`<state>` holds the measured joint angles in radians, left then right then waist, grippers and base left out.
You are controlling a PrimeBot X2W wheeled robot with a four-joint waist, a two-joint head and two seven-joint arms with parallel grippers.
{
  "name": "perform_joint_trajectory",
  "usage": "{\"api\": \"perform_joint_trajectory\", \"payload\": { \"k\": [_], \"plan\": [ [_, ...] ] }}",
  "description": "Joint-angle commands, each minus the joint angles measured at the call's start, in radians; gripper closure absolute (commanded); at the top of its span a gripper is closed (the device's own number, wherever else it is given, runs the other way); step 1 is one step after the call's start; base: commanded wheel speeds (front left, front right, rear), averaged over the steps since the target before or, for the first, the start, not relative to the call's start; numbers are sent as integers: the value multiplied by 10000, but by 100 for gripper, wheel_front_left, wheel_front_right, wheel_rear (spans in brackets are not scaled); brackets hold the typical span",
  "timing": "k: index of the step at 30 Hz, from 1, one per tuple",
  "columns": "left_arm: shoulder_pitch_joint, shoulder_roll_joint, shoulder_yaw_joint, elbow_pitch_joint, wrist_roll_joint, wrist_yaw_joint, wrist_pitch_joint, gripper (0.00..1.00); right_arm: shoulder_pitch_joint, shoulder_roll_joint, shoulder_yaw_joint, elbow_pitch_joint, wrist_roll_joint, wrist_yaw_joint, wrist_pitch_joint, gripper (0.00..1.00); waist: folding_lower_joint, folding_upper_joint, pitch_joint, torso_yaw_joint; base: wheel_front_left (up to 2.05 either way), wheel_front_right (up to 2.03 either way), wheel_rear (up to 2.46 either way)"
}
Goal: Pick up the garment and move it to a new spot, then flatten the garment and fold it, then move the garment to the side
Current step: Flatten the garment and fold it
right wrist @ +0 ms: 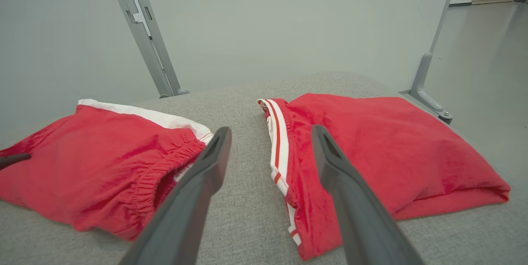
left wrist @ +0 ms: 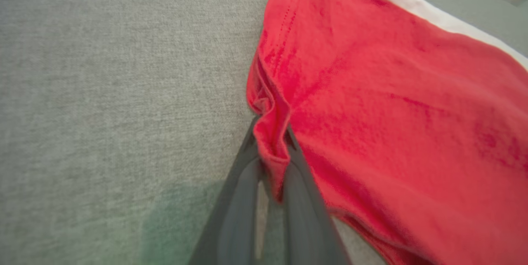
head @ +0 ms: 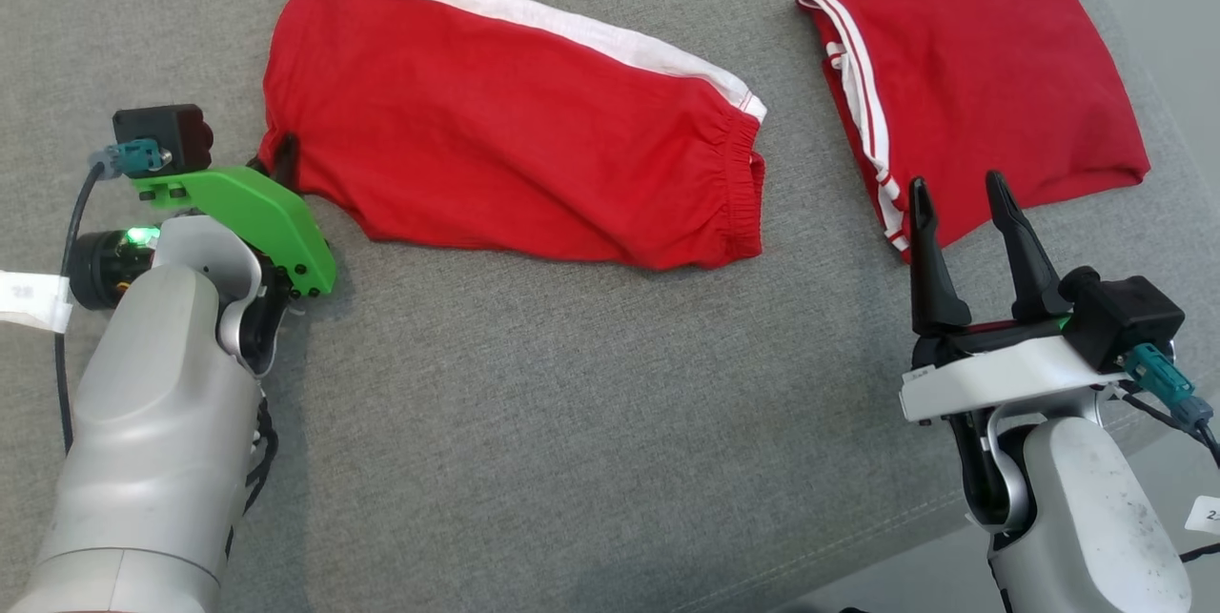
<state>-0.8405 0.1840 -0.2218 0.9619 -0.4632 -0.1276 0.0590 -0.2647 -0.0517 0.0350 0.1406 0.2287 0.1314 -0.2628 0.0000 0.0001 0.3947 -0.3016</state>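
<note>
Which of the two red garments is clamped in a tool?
The left shorts with the broad white band; the left tool pinches their hem. The thin-striped folded garment lies free.

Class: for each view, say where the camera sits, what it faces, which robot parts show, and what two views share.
Head view: on head, facing down at grey surface; left gripper, right gripper show.
Left wrist view: along shut fingers pinching unfolded shorts.
Right wrist view: along open fingers toward folded shorts.
Shared: unfolded shorts.

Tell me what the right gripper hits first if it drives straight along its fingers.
Probably the folded red garment: the open right gripper points at its white-striped edge. Height above the grey cushion is unclear, so it might skim over the cloth.
</note>
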Motion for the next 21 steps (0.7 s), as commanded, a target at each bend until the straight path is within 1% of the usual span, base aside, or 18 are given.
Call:
{"api": "perform_joint_trajectory", "payload": {
  "k": [1,4,7,10,14,17,21],
  "plan": [
    [198,-32,-96,249,-102,-27,35,100,-61,-4,9,52,31,-16,-41,0,0,-1,-25,10,0,0,0],
    [344,-21,-280,330,-330,-40,-278,100,-5,-3,53,133,53,-16,-41,0,0,-1,-101,51,0,0,0],
    [636,99,-223,355,-588,-30,-1064,100,171,-5,-28,167,65,-16,-41,0,0,-1,-260,183,0,0,0],
    [1019,-12,-177,177,-677,-18,-1697,100,234,-47,-34,239,0,-13,-41,0,0,-1,-389,433,0,0,0],
    [1967,-286,-279,-348,-703,7,-2356,100,322,-252,80,315,-102,-13,-41,0,0,-1,-665,879,0,0,0],
    [2831,-392,-332,-1041,-627,188,-2686,100,366,-395,139,379,-115,-13,-41,0,0,-1,-869,1270,0,0,0],
    [4098,-502,-178,-2334,-816,627,-2865,100,531,-546,243,521,-137,-13,-41,0,0,-1,-1190,1718,0,0,0]
  ]
}}
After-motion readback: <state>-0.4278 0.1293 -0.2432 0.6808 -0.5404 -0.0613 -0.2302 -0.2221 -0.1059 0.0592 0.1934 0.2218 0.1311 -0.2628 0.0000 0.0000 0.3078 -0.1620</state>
